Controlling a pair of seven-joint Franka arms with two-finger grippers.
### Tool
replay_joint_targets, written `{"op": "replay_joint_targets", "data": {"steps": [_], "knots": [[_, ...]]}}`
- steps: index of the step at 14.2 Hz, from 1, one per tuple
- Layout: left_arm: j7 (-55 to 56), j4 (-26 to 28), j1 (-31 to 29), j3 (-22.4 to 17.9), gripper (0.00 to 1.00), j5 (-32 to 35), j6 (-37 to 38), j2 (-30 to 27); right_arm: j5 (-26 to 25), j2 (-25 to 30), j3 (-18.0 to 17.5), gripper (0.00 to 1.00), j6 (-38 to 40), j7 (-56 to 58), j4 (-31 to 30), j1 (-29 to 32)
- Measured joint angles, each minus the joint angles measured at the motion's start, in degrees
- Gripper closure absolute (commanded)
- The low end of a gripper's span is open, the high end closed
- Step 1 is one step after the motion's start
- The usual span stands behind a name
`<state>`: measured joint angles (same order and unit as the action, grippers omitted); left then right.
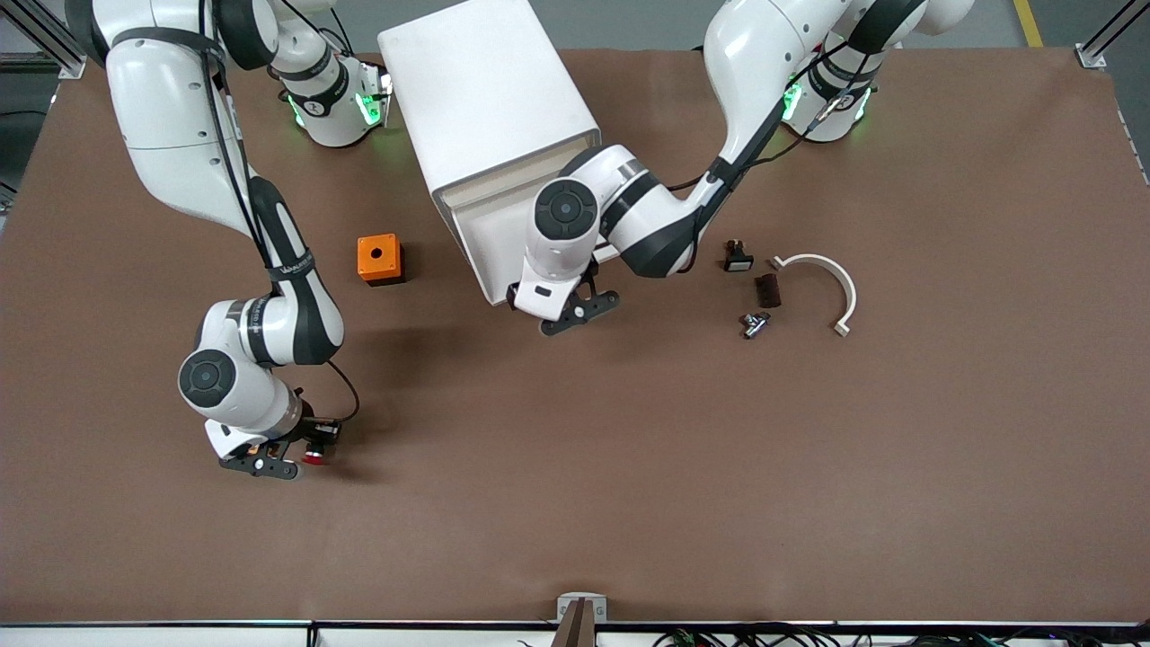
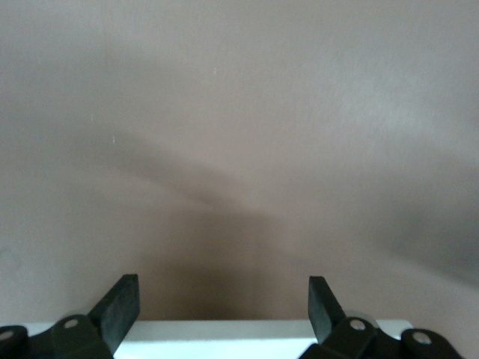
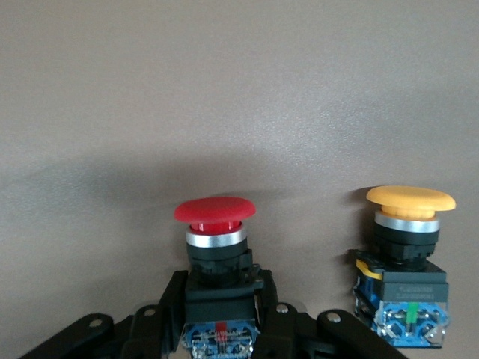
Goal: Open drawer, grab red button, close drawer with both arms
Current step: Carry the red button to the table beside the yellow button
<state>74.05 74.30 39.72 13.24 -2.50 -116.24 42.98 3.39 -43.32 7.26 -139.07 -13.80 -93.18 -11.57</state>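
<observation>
cabinet (image 1: pixel 490 99) upper centre, drawer (image 1: pixel 490 247) pulled out | left gripper (image 1: pixel 575 310) at drawer front, fingers spread, empty | right gripper (image 1: pixel 269 463) lower left, clenched on red button (image 3: pixel 215 213), orange button (image 3: pixel 410 200) beside | step: button grabbed; next likely push drawer shut

The cabinet (image 1: pixel 490 99) stands on the bench (image 1: pixel 943 467) between the two arm bases, its lowest drawer (image 1: pixel 490 238) pulled out toward the front camera, with the left claw (image 1: pixel 575 314) at the drawer's front edge. A cube (image 1: pixel 379 259) sits beside the drawer toward the right arm's end. Much nearer the camera, the right claw (image 1: pixel 278 458) grips the button (image 3: pixel 215 232), a second button (image 3: pixel 408 254) just beside it.
</observation>
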Motion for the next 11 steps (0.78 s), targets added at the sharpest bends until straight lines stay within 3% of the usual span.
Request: {"op": "replay_joint_targets", "data": {"steps": [7,11], "knots": [[8.96,2.74,0.08,5.52,0.01,-1.91,0.75,-0.27,0.00,-0.06,-0.27,0.00,1.67,0.42,2.92,0.08],[9.95,3.44,0.04,5.65,0.01,-8.18,0.77,-0.27,-0.07,4.05,-0.04,0.00,12.13,3.30,5.66,0.10]]}}
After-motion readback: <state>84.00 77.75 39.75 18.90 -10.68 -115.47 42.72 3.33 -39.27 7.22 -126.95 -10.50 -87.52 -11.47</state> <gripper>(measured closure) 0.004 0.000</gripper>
